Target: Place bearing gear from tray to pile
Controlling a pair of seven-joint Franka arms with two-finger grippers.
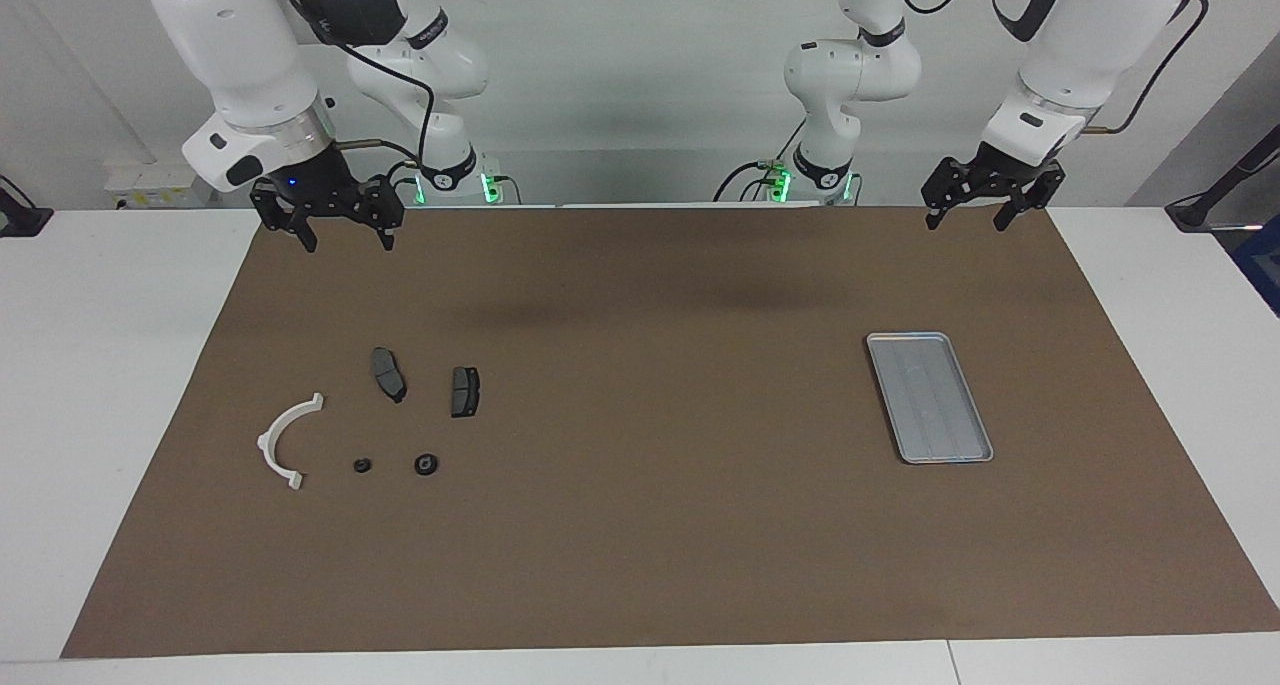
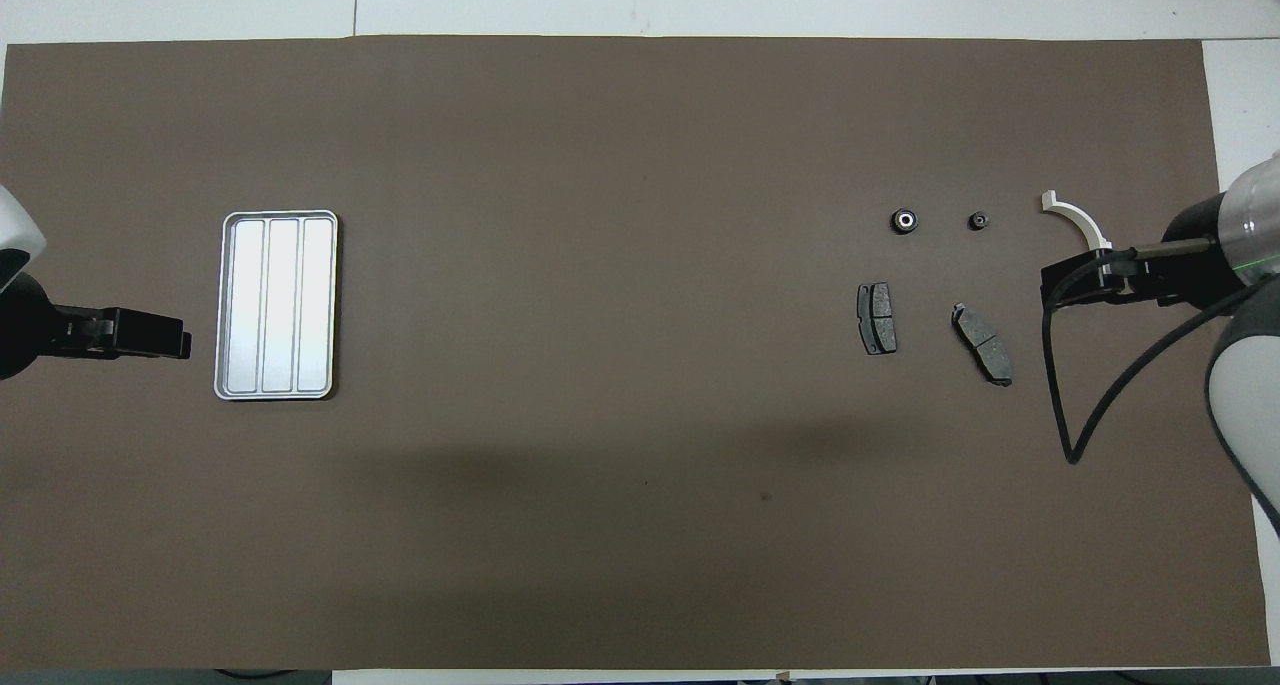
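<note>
Brown paper covers most of the white worktop [image 1: 120, 385], and every part lies on it. Toward the left arm's end sits the tray [image 1: 929, 397] [image 2: 277, 305], a silver-grey metal rectangle with a raised rim and lengthwise ridges; nothing shows inside it. Well apart from it, toward the right arm's end, the pile [image 1: 380, 425] is spread loosely, its pieces not touching one another. It holds a white curved bracket [image 1: 283, 442] [image 2: 1077, 221], two dark grey plates and two small dark round parts. One plate [image 1: 389, 373] [image 2: 983, 344] lies tilted, the other plate [image 1: 465, 391] [image 2: 877, 318] just beside it and nearer the middle of the paper. Farther from the robots than the plates lie the round pieces: the larger bearing gear [image 1: 427, 463] [image 2: 905, 220], with a pale centre, and a smaller round part [image 1: 362, 465] [image 2: 979, 221] between it and the bracket. The left tool [image 1: 964, 215] [image 2: 170, 338] hangs in the air over the paper, about midway between its near and far edges, at the tray's end of the worktop, its fingers spread wide and holding nothing. The right tool [image 1: 345, 237] hangs likewise over the paper at the pile's end, fingers wide apart and empty; in the overhead view its body covers part of the bracket.
</note>
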